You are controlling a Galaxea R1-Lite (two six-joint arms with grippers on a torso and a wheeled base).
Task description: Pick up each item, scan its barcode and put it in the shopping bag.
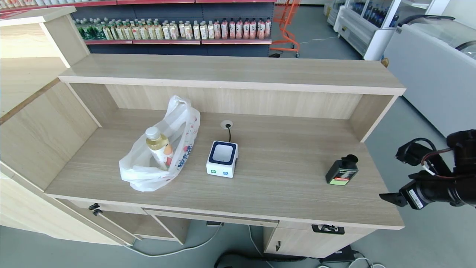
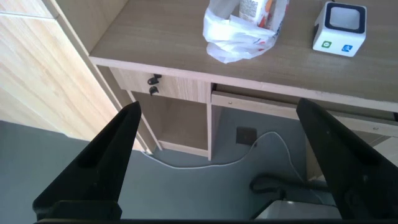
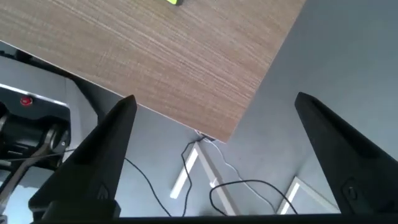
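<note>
Pale wood-grain counter with a raised back shelf; three things are set on its top.

- Shopping bag: white thin plastic, printed with red and blue marks too small to be read. It is placed toward the counter's left, with its mouth open.
- Drink bottle: stood upright inside the bag. A white cap, yellowish liquid and a pale label with an orange patch are noted; the label print is not legible.
- Barcode scanner: white cube with a dark blue frame round its top window, just beside the bag on its right, not touching it. Two small stickers are seen on its front, one green and one blue. A black cable is run from its back to a round port in the counter.
- Small dark bottle: black cap, label in green and red, writing unreadable. It is stood alone near the counter's right end, well apart from the scanner and outside the bag.

Left gripper: fingers spread wide, nothing held; it is hung over the floor before the counter's left front edge.

Right gripper: fingers spread wide, nothing held; it is placed off the counter's right front corner, over the floor.

Behind, store shelves lined with bottles are seen.
</note>
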